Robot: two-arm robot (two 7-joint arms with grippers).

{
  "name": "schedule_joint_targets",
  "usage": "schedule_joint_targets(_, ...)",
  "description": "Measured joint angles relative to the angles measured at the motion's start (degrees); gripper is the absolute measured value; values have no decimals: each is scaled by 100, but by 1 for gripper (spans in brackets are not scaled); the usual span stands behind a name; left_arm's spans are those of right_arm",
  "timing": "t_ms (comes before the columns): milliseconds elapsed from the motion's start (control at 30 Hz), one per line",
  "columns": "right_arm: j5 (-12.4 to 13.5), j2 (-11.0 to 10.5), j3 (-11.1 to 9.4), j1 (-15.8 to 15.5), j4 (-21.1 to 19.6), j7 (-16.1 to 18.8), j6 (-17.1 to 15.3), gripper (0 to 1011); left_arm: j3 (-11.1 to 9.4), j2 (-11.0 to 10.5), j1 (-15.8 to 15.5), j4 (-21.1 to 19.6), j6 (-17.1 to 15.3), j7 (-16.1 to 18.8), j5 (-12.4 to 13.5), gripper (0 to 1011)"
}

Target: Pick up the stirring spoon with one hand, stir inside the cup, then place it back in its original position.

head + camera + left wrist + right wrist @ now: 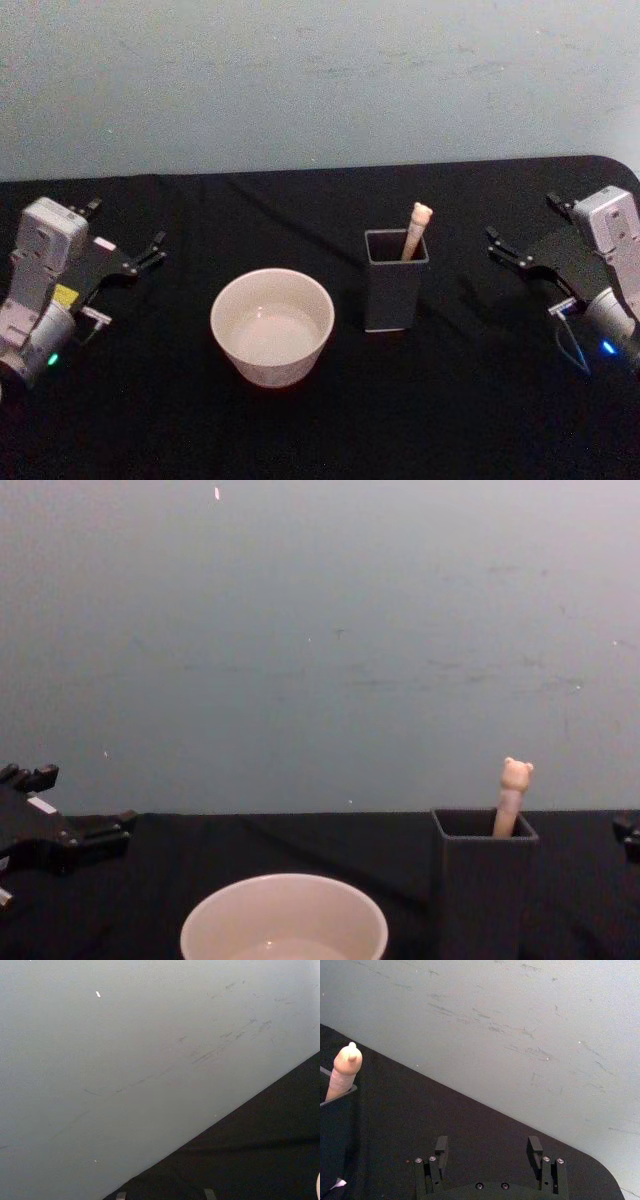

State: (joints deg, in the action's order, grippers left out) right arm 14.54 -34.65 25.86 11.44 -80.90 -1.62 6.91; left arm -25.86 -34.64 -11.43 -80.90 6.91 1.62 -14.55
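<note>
Black right gripper wide, empty (touching nothing)

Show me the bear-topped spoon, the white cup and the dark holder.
stirring spoon (415, 230): head view, on its beige handle.
cup (272, 372): head view, on its outer wall.
holder box (390, 295): head view, on its front wall.

cup cream-white | holder dark grey | spoon beige | table black

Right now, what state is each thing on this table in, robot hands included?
stirring spoon: standing tilted in the holder, handle sticking out.
holder: upright, spoon inside.
cup: upright, no spoon in it.
left gripper: open, holding nothing.
right gripper: open, holding nothing.
</note>
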Motion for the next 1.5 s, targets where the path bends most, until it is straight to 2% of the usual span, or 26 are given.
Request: schedule_joint_targets(1500, 0, 0, 0, 0, 0, 0, 0, 1002, 0, 0, 0, 0, 0, 0, 0, 1001)
